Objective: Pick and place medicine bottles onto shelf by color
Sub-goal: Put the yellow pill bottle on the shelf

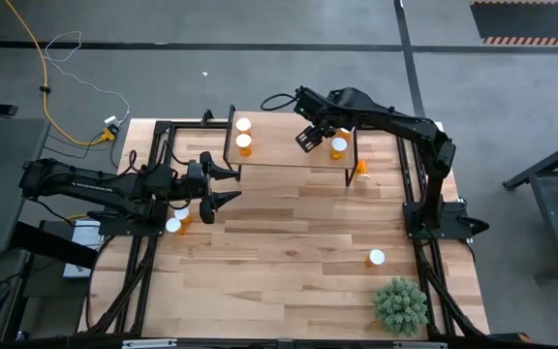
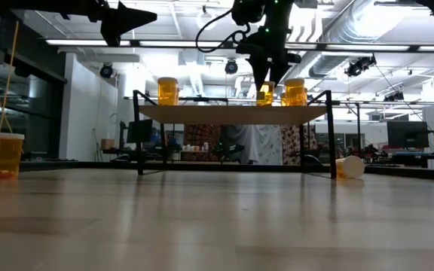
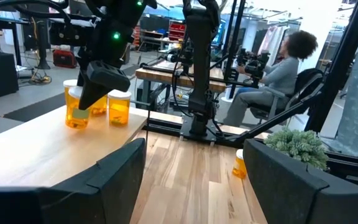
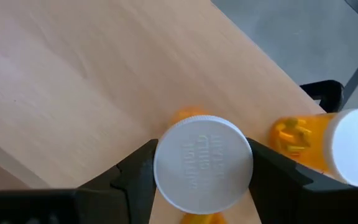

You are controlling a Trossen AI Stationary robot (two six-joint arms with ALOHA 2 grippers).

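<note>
right end effector (image 4: 201, 171) | clamped on bottle (image 4: 202, 163) | over shelf (image 4: 73, 74)

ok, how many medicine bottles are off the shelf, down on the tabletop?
4. Two bottles stand by the left gripper, a tipped bottle lies at the shelf legs, and a lone bottle is near the plant. Arms may hide more.

orange bottles (image 1: 244, 144) on shelf (image 1: 279, 145)

Bright, even overhead lighting from ceiling strip lights (image 2: 202, 43) in the low view; soft shadows on the table (image 1: 289, 242); nearest tabletop blurred.
</note>
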